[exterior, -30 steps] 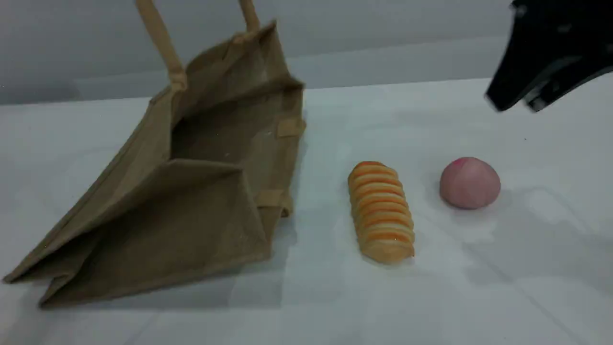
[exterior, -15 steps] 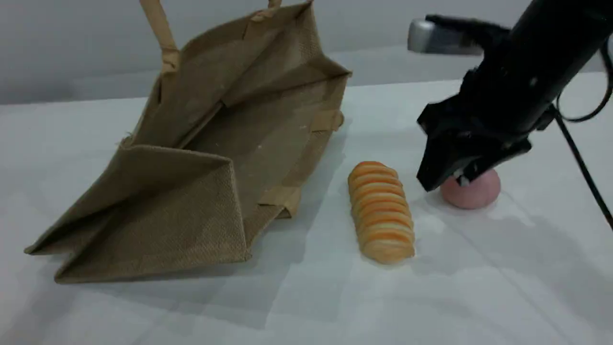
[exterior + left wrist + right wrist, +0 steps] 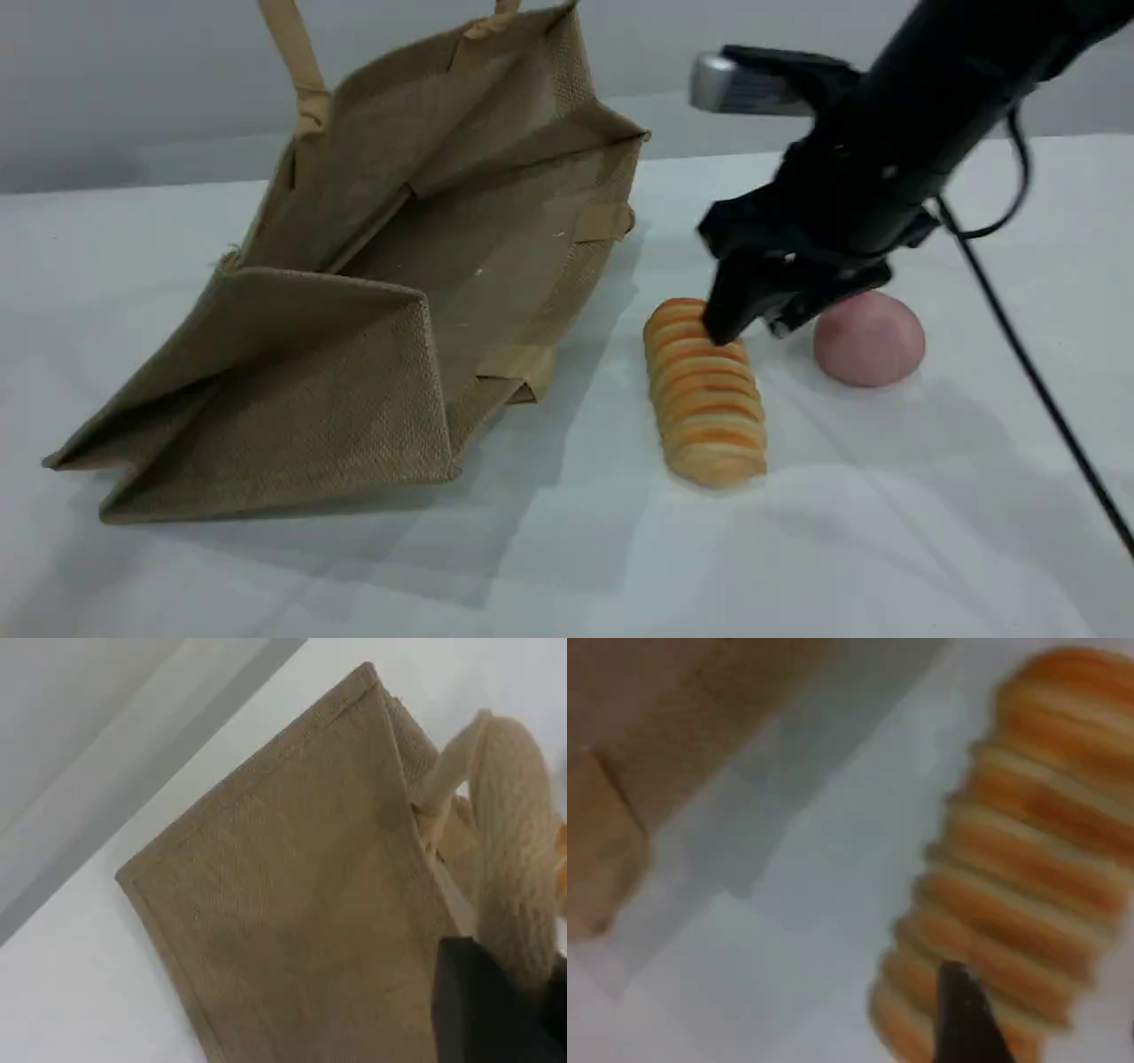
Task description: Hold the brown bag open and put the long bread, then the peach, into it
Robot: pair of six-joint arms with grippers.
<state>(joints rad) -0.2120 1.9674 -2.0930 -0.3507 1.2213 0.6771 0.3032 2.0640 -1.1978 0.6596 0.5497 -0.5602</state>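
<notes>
The white table carries everything, and the brown bag takes up its left half, lying on its side with the mouth gaping toward the food. One handle runs taut up out of the scene view. In the left wrist view that handle meets the left gripper, whose fingers are closed on it, and this keeps the upper wall raised. The right gripper hangs over the far end of the long bread with its fingers apart and nothing between them. The bread lies flat on the table just right of the bag's mouth. The peach sits beside it, close behind the gripper (closer than is comfortable). The likely trouble is the off-centre approach: a pinch at the loaf's end would let the soft body droop or twist out. The outer finger could also nudge the peach and set it rolling, and a slackened handle would let the mouth sag shut.
</notes>
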